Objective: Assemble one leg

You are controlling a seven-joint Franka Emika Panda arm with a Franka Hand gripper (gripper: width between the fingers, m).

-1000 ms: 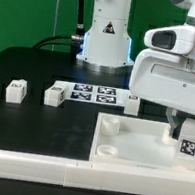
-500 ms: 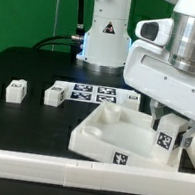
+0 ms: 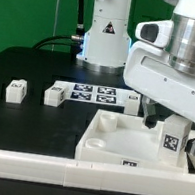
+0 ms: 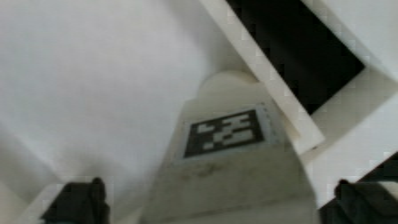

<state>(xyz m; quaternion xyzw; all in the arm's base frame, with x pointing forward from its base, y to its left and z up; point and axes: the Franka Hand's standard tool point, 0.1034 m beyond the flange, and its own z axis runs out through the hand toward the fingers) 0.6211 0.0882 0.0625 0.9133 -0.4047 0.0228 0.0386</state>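
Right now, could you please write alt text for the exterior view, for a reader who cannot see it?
A large white robot arm holds its gripper, with a tagged white leg at its fingers, over a white rimmed panel on a black table. Three more legs and the marker board lie behind.

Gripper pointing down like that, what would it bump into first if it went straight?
Probably the leg, the white tagged peg lying right between the gripper fingertips in the wrist view. Under it sits the white panel. Whether the leg already touches the fingers is unclear.
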